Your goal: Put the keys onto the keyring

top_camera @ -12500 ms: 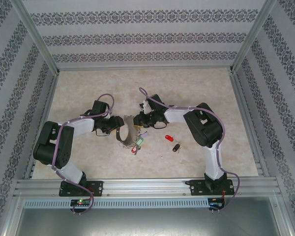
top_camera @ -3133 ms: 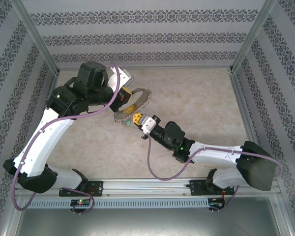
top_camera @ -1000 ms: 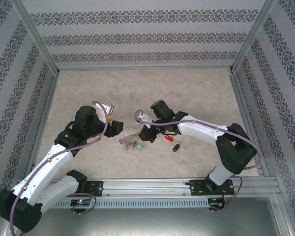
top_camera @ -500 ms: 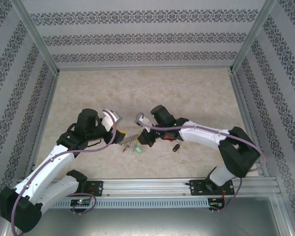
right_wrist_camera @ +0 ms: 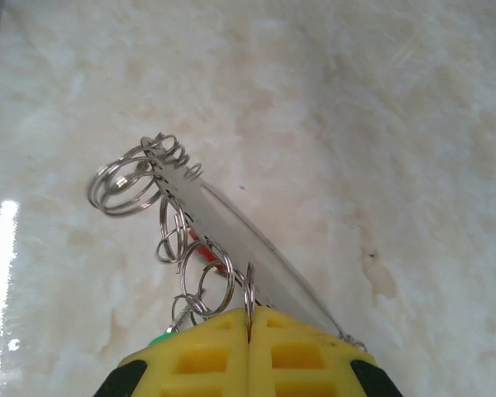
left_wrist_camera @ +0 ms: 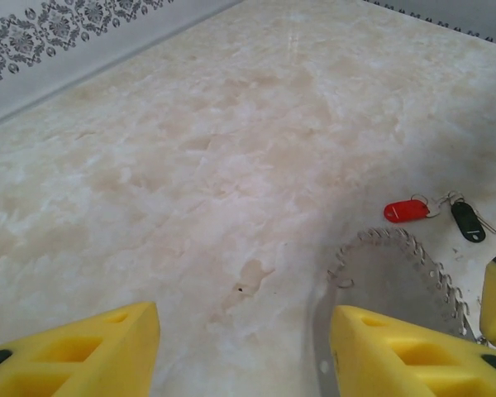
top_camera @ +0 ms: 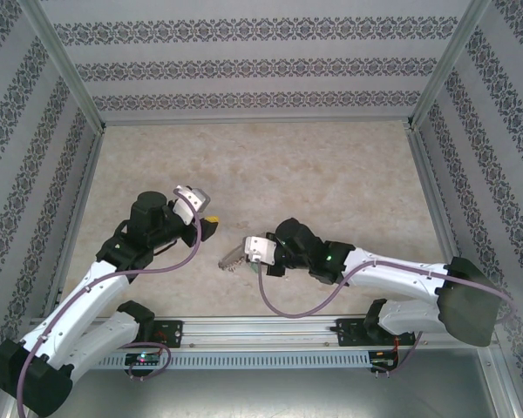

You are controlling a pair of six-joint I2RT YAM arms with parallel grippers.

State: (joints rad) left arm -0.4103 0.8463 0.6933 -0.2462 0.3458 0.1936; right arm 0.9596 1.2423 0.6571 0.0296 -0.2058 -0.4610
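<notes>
Keyring (right_wrist_camera: 248,252): clamped in the right pincer and seen edge-on from the right wrist, slanting up and away from the fingertips. In the top view it (top_camera: 234,256) juts out to the left of that pincer, between the two arms. I cannot tell whether it touches the desk.
Small split rings (right_wrist_camera: 169,236): strung along the keyring's edge, with a bunch at its far tip. A green bit shows just beside the fingers.
Right pincer (right_wrist_camera: 250,327): jaws pressed together on the keyring's thin metal. The top view shows it (top_camera: 254,252) well above the near middle of the desk (top_camera: 331,165).
Left pincer (left_wrist_camera: 244,322): yellow fingers apart, with bare desk in the gap and nothing gripped. From above it (top_camera: 209,225) is near the keyring, to its left, and not touching it.
Red key (left_wrist_camera: 407,211): flat on the desk beyond the keyring's bumpy rim (left_wrist_camera: 401,238), near it but off the ring.
Black key (left_wrist_camera: 468,222): flat on the desk just beside the red key, with thin wire loops between them. It is also off the ring.
</notes>
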